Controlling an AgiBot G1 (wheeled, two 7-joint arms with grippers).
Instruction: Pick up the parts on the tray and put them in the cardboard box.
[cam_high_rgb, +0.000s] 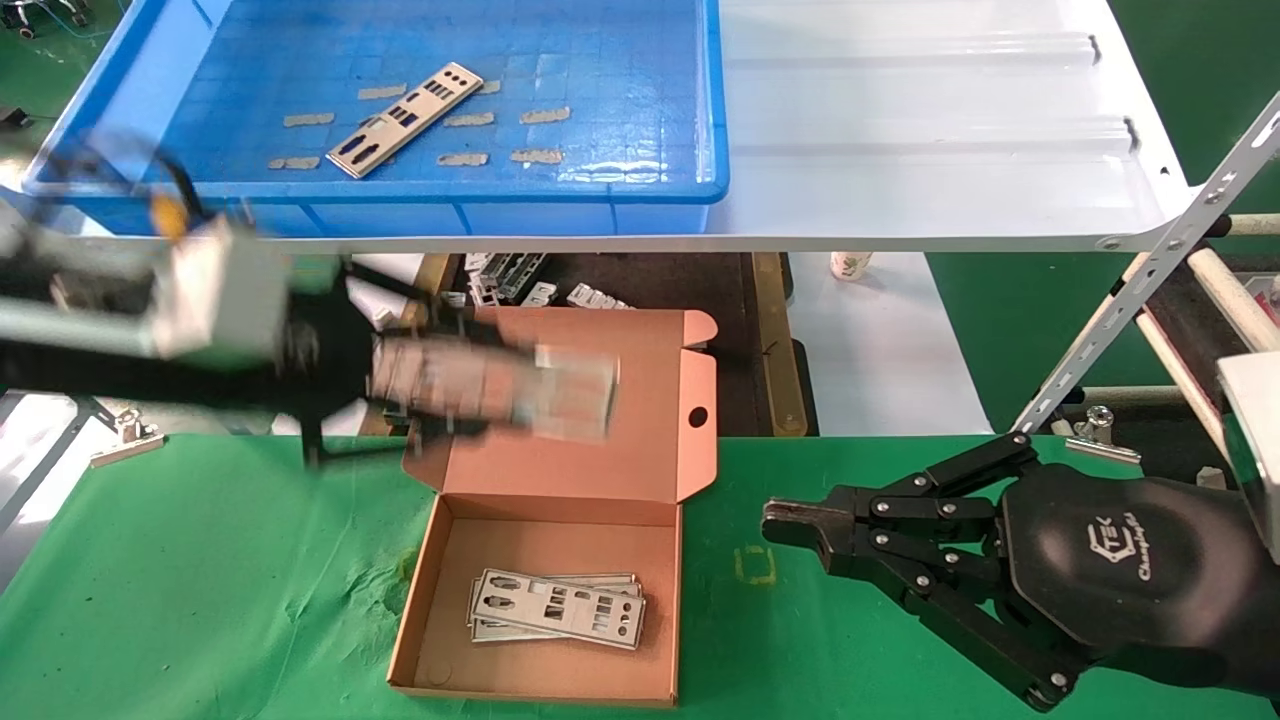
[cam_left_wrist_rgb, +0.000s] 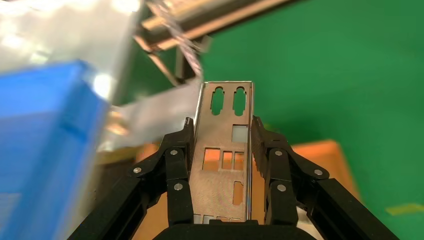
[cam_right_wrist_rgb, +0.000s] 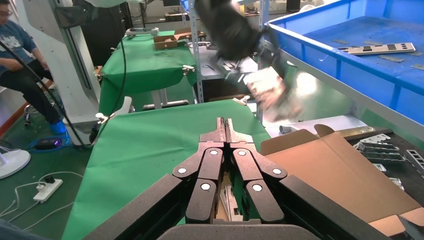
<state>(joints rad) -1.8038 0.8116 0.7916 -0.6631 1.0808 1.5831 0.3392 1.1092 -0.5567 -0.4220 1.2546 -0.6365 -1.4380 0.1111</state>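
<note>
Left gripper (cam_left_wrist_rgb: 221, 137): above the open lid of the brown corrugated cardboard box (cam_high_rgb: 560, 540), pinching 1 thin silver-grey punched metal plate (cam_left_wrist_rgb: 222, 155) by its long edges. Box floor: a small stack of matching plates (cam_high_rgb: 556, 605). Far bright-blue plastic tray (cam_high_rgb: 150, 80) on the white shelf (cam_high_rgb: 930, 130): 1 plate (cam_high_rgb: 405, 119). Right gripper (cam_high_rgb: 795, 525): parked above the green cloth (cam_high_rgb: 200, 580) right of the box, fingers pressed together.

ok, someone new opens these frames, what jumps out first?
The left gripper, shut on a punched metal plate, caught mid-air over the raised lid of the cardboard box. Next, the stack of plates lying on the box floor, and one plate left on the blue tray up on the white shelf. The right gripper sits shut above the green cloth, right of the box.
</note>
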